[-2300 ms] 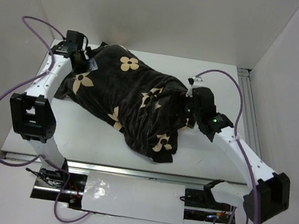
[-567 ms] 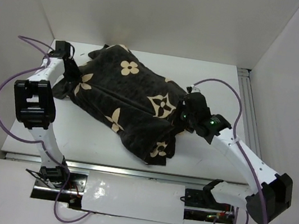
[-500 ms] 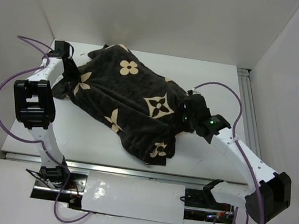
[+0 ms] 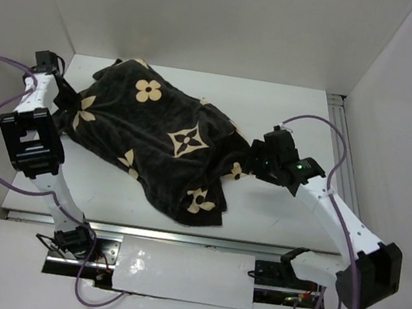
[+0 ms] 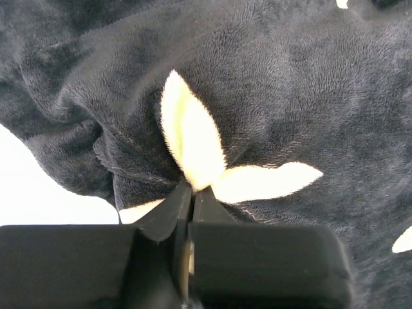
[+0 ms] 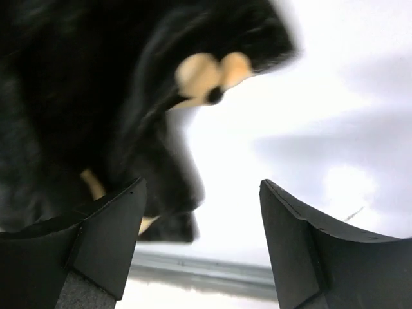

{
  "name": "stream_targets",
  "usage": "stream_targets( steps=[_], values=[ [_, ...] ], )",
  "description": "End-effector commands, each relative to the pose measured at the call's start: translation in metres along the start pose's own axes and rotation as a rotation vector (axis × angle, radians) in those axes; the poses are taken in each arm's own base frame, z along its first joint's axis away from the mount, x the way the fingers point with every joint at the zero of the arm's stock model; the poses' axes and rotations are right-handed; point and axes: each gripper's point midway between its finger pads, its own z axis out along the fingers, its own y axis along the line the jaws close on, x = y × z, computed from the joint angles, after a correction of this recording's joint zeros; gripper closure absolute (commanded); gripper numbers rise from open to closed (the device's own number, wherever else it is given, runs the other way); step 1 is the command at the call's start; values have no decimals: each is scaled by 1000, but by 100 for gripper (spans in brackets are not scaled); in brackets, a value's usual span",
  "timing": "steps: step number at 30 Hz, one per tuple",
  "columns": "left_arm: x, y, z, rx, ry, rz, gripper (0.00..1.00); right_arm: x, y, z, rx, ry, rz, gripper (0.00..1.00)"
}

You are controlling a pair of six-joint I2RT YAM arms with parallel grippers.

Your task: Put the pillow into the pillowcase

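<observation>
The pillowcase point(image 4: 161, 140), dark plush with tan flowers and stars, lies spread and bulging across the table's middle. No pillow shows in any view. My left gripper point(image 4: 63, 98) is at the case's left edge. In the left wrist view its fingers point(image 5: 193, 188) stand pressed together, pinching the plush pillowcase point(image 5: 290, 96) at the base of a tan petal. My right gripper point(image 4: 257, 159) sits just off the case's right edge. It stands open point(image 6: 201, 182) with only white table between its fingers, and the pillowcase point(image 6: 84, 96) hangs blurred to its left.
The white table point(image 4: 300, 107) is boxed in by white walls at the back and on both sides. A metal rail point(image 4: 177, 238) runs along the near edge. Purple cables loop from both arms.
The left arm has swung left, dragging the pillowcase left with it. The right gripper is still open and now sits just clear of the case's right edge.
</observation>
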Motion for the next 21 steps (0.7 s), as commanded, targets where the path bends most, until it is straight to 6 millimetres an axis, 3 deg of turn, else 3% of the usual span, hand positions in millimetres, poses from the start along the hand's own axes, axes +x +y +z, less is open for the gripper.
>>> stream_targets(
  steps=[1,3,7,9,12,13,14,16,17,19,21],
  values=[
    [-23,5,-15,-2,-70,-17,82,-13,-10,31,47,-46,-2,23],
    [-22,6,-17,-2,-70,-8,59,-16,12,46,-52,-39,-31,24],
    [-16,21,-21,-39,-49,-37,36,-20,81,36,-305,-61,-246,16],
    [-15,26,-27,-27,-54,-52,30,-12,100,35,-332,-69,-359,8],
    [-12,20,-26,13,-46,-50,29,11,137,23,-375,-76,-525,0],
    [-9,18,-25,28,-38,-50,29,23,141,23,-376,-60,-582,0],
    [-9,12,-25,63,-29,-48,29,43,159,13,-433,-55,-645,0],
    [-5,9,-20,93,-23,-37,33,57,177,10,-468,-90,-690,0],
    [-3,4,-16,99,-20,-26,35,76,188,2,-499,-104,-768,0],
    [1,-1,-16,98,-18,-12,46,79,188,8,-403,-172,-831,0],
    [8,-6,-11,81,-14,11,50,85,209,4,-390,-227,-941,0]
  ],
)
